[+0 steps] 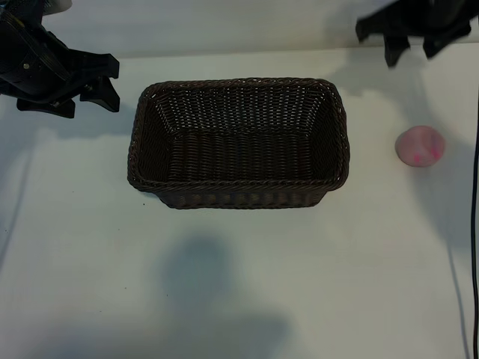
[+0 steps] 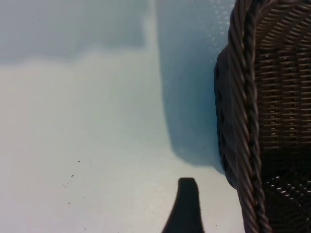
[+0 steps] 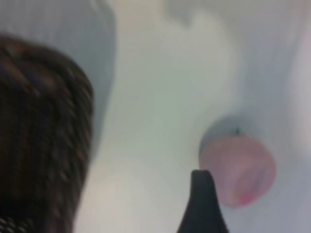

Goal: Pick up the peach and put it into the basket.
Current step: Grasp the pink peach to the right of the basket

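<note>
The peach, pale pink with brighter red blotches, lies on the white table to the right of the basket, a dark brown wicker one in the middle of the table with nothing in it. My right gripper hangs open at the far right, beyond the peach and apart from it. In the right wrist view one dark finger shows just beside the peach, with the basket off to the side. My left gripper stands open and empty at the far left, beside the basket's left end.
The white table top runs wide in front of the basket. A dark cable hangs down the right edge. Shadows of the arms fall on the table.
</note>
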### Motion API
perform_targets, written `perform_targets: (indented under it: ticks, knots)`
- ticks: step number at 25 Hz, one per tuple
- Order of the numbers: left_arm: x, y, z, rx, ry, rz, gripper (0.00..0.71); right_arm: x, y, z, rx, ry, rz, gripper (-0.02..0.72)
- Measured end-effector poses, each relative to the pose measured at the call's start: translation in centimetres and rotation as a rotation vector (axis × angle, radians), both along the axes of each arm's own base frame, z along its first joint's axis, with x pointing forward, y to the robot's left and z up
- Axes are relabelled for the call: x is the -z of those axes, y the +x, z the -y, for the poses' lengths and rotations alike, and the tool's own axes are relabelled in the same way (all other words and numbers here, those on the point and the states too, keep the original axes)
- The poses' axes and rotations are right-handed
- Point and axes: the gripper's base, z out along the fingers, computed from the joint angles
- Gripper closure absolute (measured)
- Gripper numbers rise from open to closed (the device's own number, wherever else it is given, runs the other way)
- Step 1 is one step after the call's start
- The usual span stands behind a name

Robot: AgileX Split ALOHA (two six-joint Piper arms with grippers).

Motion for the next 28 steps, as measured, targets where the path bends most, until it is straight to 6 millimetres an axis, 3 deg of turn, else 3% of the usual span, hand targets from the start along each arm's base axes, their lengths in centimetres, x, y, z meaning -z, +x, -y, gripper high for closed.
perform_targets:
  ticks: [7, 14, 23, 26, 28]
  knots:
    - [0.0, 0.0, 0.0, -0.001, -0.001, -0.001, 0.119, 5.6, -1.3, 2.3, 0.052, -0.110, -0.140, 0.189]
    - [0.0, 0.0, 0.0, 0.000, -0.001, -0.001, 0.120, 10.7, -2.1, 4.4, 0.117, -0.017, -0.133, 0.189]
    - [-0.1, 0.2, 0.0, -0.007, -0.003, 0.024, 0.121, 12.8, -2.2, 5.6, 0.145, 0.026, -0.052, 0.202]
    - [-0.1, 0.2, 0.0, -0.008, -0.003, 0.025, 0.121, 12.8, -2.0, 5.4, 0.155, 0.055, -0.026, 0.269]
    - [-0.1, 0.2, 0.0, -0.008, -0.003, 0.026, 0.121, 12.9, -2.0, 5.3, 0.162, 0.076, -0.025, 0.377]
